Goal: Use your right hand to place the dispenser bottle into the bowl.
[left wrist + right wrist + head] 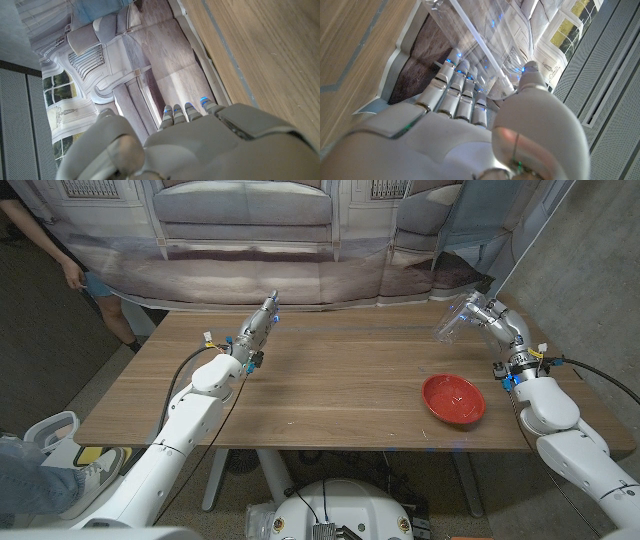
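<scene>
Right hand (490, 315) gripped the clear dispenser bottle (455, 318) aloft. It needed carrying over the red bowl (453, 399), then lowering gently.

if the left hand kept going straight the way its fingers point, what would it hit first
Probably nothing on the table: the left hand points past the far table edge toward the printed backdrop behind it. Depth is hard to judge.

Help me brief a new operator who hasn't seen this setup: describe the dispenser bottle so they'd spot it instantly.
Look at the wooden table, then its far right corner, beyond the red bowl. There the right hand holds the dispenser bottle up off the table. It is clear, see-through plastic, unlike the solid red bowl below.
</scene>
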